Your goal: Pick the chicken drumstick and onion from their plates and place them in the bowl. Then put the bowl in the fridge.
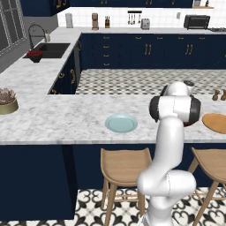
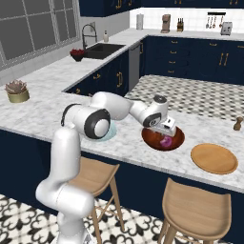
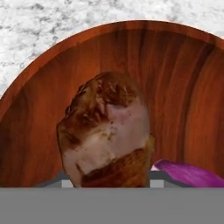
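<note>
Brown and glossy, the bowl [image 2: 163, 139] sat on the marble counter [image 2: 57, 109] in the middle of the right base view, with the gripper [image 2: 167, 129] hanging just above it. In the hand view the chicken drumstick [image 3: 107, 131] filled the middle of the frame, with its fat end toward the camera, and the gripper seemed to be closed on it, one finger on each side. The bowl's red-brown wood [image 3: 175, 78] curved behind the drumstick. A bit of the purple onion [image 3: 186, 174] peeked out at the lower right of the hand view, and it lay inside the bowl, as the pink spot [image 2: 167, 142] in the right base view showed.

The tan wooden plate [image 2: 214, 158] lay on the counter at the right of that frame, near the bowl but not touching it. The pale blue plate [image 1: 121, 123] lay near the middle of the left base view, to the left of the white arm [image 1: 170, 145]. A small potted plant [image 1: 6, 100] stood at the left edge there.

No writing or labels could be read anywhere
</note>
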Controlling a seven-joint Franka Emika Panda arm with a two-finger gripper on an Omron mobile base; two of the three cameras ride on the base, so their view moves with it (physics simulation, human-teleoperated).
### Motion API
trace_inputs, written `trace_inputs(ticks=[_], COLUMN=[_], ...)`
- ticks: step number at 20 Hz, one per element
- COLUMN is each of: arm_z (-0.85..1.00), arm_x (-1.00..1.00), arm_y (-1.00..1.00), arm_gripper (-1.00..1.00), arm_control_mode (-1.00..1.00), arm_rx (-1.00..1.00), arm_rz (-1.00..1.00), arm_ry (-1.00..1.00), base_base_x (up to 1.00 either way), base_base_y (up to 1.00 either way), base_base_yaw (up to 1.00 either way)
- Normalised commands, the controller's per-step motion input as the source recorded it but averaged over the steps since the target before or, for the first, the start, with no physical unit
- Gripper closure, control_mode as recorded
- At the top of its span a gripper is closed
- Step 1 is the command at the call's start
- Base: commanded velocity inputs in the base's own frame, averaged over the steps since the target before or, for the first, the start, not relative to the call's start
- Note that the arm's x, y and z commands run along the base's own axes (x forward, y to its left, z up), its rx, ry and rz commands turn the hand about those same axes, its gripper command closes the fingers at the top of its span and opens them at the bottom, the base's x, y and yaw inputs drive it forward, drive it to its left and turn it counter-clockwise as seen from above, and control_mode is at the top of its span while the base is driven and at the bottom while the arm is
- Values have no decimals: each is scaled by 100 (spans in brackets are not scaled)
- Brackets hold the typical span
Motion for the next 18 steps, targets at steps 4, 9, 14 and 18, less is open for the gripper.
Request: trace_inputs(ticks=[4, 9, 14, 18], arm_z=[1, 28, 49, 42], arm_x=[-12, -36, -59, -97], arm_y=[36, 36, 15, -4], arm_gripper=[-100, -100, -100, -100], arm_control_mode=[-100, -100, -100, -100], arm_rx=[0, -1, 0, 0], arm_rz=[0, 0, -9, -33], arm_ry=[-3, -9, -4, 1], base_base_x=[0, 0, 0, 0], base_base_y=[0, 0, 0, 0], base_base_yaw=[0, 0, 0, 0])
